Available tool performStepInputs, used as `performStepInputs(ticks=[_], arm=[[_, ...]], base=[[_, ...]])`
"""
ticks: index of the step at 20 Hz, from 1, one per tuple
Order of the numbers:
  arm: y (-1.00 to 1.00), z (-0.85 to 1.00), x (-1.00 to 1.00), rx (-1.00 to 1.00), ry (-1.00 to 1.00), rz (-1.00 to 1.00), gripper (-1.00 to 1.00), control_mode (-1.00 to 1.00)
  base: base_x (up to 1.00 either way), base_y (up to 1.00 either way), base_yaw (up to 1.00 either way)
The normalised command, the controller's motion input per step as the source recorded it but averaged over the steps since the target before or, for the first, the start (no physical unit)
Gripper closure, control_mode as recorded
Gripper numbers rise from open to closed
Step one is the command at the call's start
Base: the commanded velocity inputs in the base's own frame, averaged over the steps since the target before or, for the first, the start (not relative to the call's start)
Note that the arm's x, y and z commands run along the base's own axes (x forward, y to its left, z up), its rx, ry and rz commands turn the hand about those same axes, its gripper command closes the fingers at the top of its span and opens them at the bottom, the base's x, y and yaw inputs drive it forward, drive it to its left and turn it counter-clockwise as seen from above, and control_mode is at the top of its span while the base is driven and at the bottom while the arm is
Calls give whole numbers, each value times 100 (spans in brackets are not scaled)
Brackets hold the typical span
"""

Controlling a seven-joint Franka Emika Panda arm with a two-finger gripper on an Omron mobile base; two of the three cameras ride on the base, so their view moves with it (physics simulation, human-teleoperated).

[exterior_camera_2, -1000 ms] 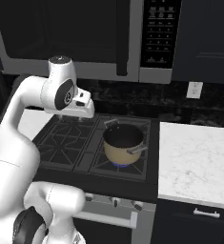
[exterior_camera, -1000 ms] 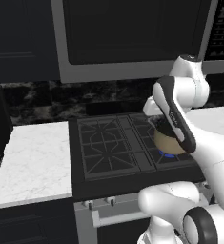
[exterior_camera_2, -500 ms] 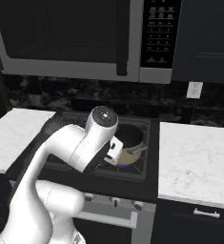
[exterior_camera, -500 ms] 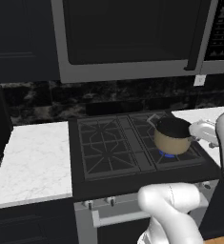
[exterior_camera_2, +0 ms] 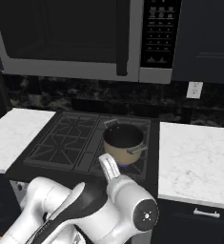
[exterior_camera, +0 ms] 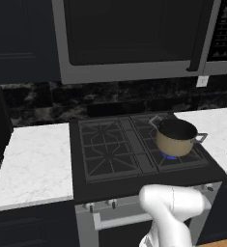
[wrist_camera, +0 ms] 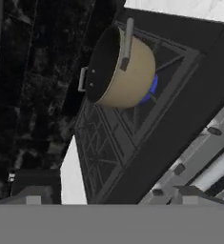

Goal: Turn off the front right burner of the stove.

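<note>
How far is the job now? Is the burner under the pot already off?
Not off yet: a blue flame glows under the pot on the front right burner. Nothing looks done so far. The arm is low in front of the stove, and the hand view looks across its knobs from the side, touching none. Left to do: reach the right knob and turn it until the flame goes out.

One stove (exterior_camera: 115, 149), one lit burner (exterior_camera: 170, 155), one pot (exterior_camera: 176, 137), one microwave (exterior_camera: 134, 38), two counters (exterior_camera: 30, 164).
</note>
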Motion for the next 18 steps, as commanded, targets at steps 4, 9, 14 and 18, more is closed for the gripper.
performStepInputs(ticks=[4, 9, 14, 18], arm=[[-31, -27, -11, 72, 0, -58, -100, -100], [-38, -33, -11, 61, 16, -44, -100, -100], [-34, -54, 0, 41, 34, -32, -100, -100], [-48, -76, 4, 40, 34, -19, -100, -100]], base=[[0, 0, 0], [0, 0, 0], [0, 0, 0], [0, 0, 0]])
